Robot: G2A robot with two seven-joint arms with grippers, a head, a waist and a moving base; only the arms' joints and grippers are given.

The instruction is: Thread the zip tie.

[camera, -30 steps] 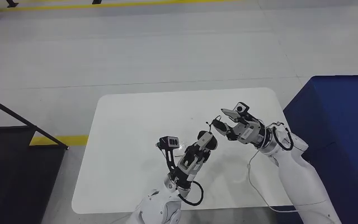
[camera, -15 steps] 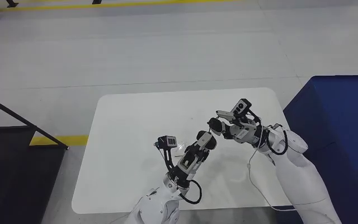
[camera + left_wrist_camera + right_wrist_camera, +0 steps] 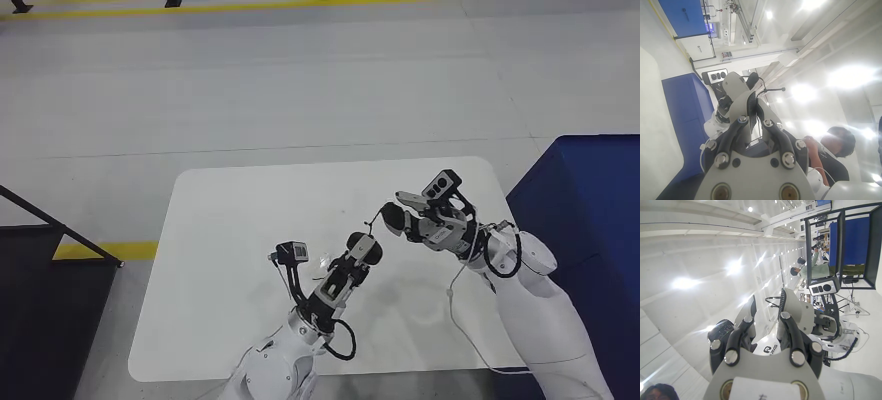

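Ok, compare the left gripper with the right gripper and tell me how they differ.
The left gripper is shut, while the right gripper is only partly open, with a small gap between its fingers. The left gripper pinches the black zip tie. The right gripper grips nothing, though the tie's curved end shows in its gap. Both are raised above the white table, tips close together and pointing at each other.

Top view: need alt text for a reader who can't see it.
Two robot arms meet over a white table: the left gripper, from the near edge, and the right gripper, from the right side, sit close together with a thin black zip tie between them.
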